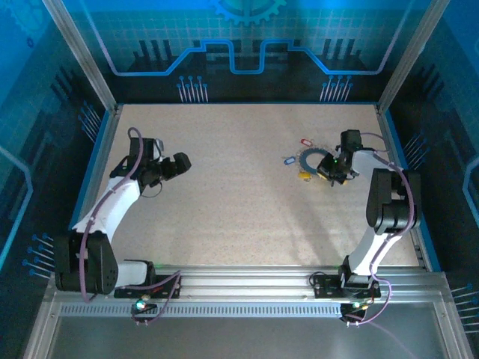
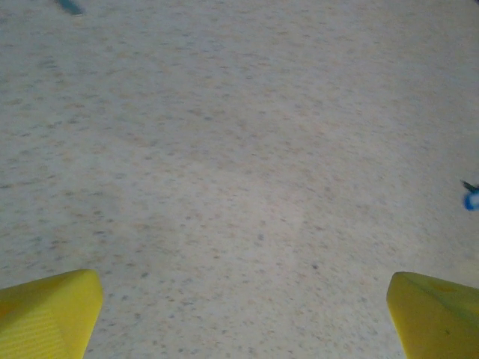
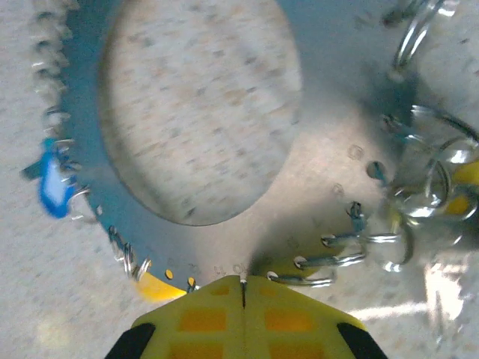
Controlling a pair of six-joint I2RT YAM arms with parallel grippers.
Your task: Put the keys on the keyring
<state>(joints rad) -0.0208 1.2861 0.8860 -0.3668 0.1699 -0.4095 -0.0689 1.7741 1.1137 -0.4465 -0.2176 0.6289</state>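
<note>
Right gripper (image 3: 243,288): its yellow fingers are pressing together with a hairline seam between them, the tips sitting at the near rim of the keyring (image 3: 322,149). I cannot tell whether they are pinching anything there.
Left gripper (image 2: 245,310): its fingers (image 2: 52,310) are standing wide apart, holding nothing and hanging over bare desk.
Keyring: it is lying flat on the desk (image 1: 239,209) toward the far right, a silver ring with a broad round hole and the speckled surface showing through.
Keys: a blue-tagged key (image 3: 54,179) is hanging off the ring's left rim in the right wrist view. A yellow-tagged key (image 3: 159,286) is peeking from under the rim just beside the fingertips.
Wire loops (image 3: 419,194): they are tangling at the ring's right rim, with more yellow sitting among them.
Top view: the right gripper (image 1: 327,170) is reaching onto the keyring (image 1: 308,158), and a red-tagged key (image 1: 304,142) is lying on its far side. The left gripper (image 1: 179,163) is hovering well apart on the left.
Desk: it is showing pale and finely speckled.
Room: blue panels (image 1: 239,45) printed with circuit lines are walling the desk on three sides, and an aluminium rail (image 1: 247,288) is carrying both arm bases at the near edge.
View against view: from above the ring's fringe is blurring into a grey arc, while the right wrist view is resolving punched holes and separate loops. The left wrist view is catching a small blue blur (image 2: 470,199) at its right edge, too soft to name.
</note>
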